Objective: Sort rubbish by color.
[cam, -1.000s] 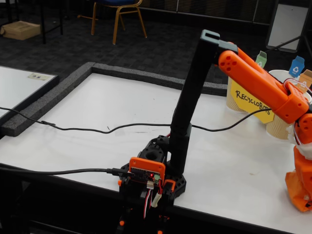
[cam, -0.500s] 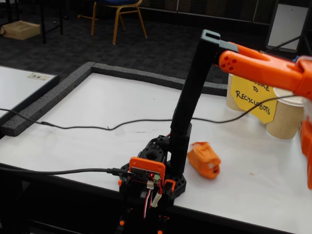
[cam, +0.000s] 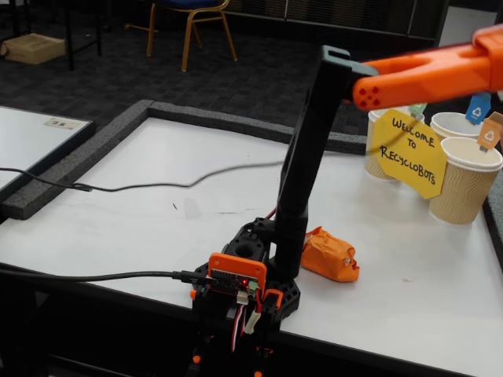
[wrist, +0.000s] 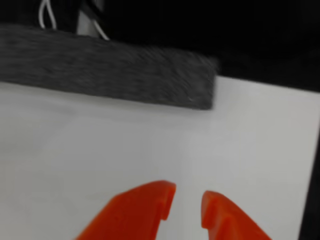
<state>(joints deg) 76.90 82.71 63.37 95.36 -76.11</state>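
Note:
The orange paper wad [cam: 330, 255] lies on the white table [cam: 157, 220] just right of the arm's base [cam: 251, 271] in the fixed view. The green and blue wads are out of view. My gripper [wrist: 187, 197] shows in the wrist view as two orange fingers [wrist: 142, 207] with a narrow gap between them and nothing held, hovering over bare white table near the grey foam border [wrist: 110, 70]. In the fixed view the orange forearm [cam: 432, 71] reaches right, above the cups, and the fingers are cut off by the frame edge.
Three ribbed tan paper cups [cam: 468, 177] with coloured flags stand at the back right behind a yellow sign [cam: 409, 149]. A grey foam border [cam: 212, 118] rims the table. A cable [cam: 157, 187] crosses the table's left half.

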